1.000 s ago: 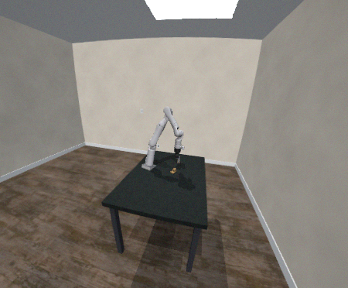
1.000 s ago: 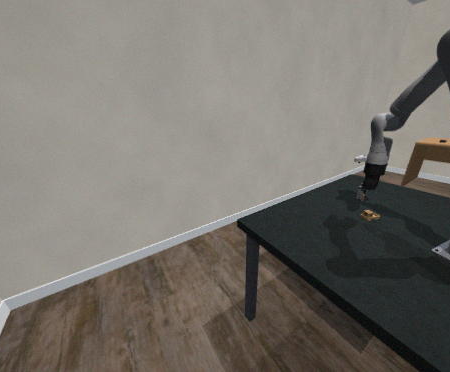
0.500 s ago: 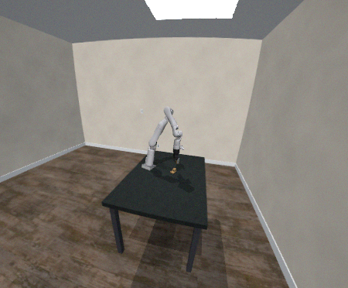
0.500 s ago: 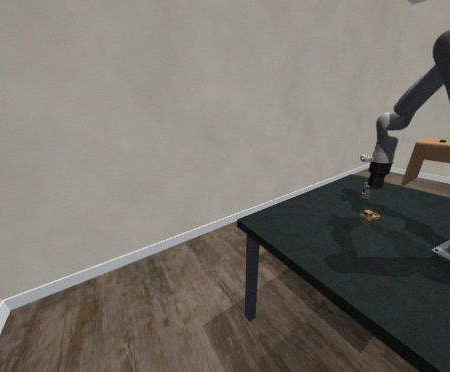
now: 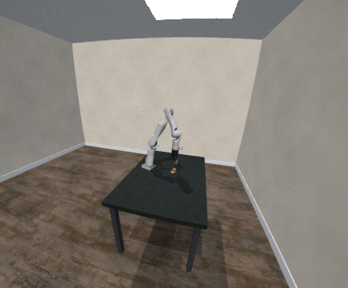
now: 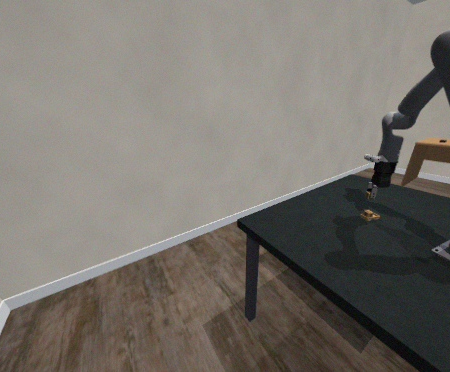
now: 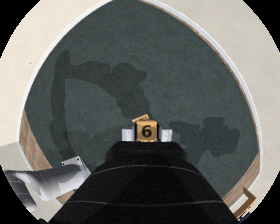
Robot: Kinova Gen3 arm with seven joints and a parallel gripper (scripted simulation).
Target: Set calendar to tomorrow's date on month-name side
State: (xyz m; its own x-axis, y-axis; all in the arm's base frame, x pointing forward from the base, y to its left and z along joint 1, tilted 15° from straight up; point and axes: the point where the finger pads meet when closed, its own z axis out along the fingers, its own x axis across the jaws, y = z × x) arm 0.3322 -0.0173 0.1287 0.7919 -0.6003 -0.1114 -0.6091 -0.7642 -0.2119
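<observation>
A tan cube (image 7: 145, 131) showing an upright 6 hangs above the bench; the tan tray (image 6: 370, 215) lies flat below.

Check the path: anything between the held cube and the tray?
Nothing visible. The gripper holds the cube showing a 6 in open air above the table; the tray sits lower, with only bare tabletop between them.

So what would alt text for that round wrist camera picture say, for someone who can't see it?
A small wooden cube showing the digit 6 sits clamped between the gripper's pale fingertips, held above a dark table. The gripper's black body fills the lower frame, and arm shadows cross the tabletop.
</observation>
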